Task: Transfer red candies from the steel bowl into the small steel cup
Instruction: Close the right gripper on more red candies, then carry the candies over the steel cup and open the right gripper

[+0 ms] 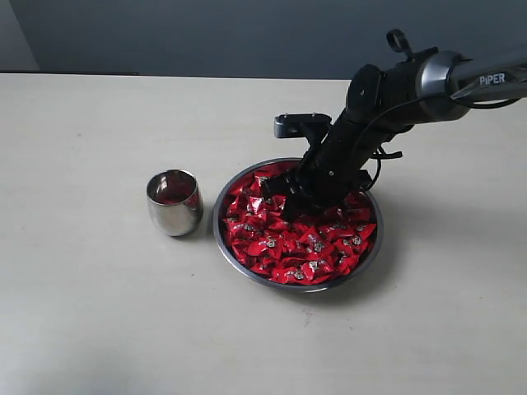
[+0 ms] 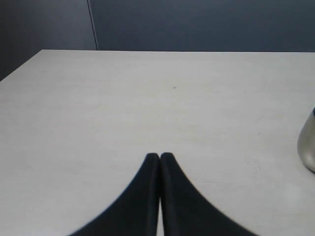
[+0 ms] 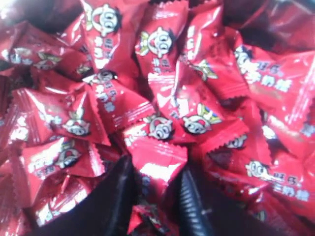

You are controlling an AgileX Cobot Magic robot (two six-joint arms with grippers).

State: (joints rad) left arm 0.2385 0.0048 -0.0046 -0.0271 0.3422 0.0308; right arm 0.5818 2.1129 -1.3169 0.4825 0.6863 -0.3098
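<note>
Black left claw [image 2: 160, 156]: closed tight, empty. The small rounded steel cup [image 1: 174, 202] stands just beside the wide shallow steel bowl [image 1: 216, 230], at its 9 o'clock. Shiny red-wrapped candies [image 1: 288, 243] fill the bowl. Near their middle the black right claw [image 1: 288, 196] is half spread around one candy; whether it grips, I cannot tell.

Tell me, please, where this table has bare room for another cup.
The table is bare left of the small steel cup, across the strip below cup and steel bowl in the exterior view, and right of the bowl. Crowded: the narrow gap between cup and bowl, and the bowl itself, full of red candies with the right gripper in them.
</note>
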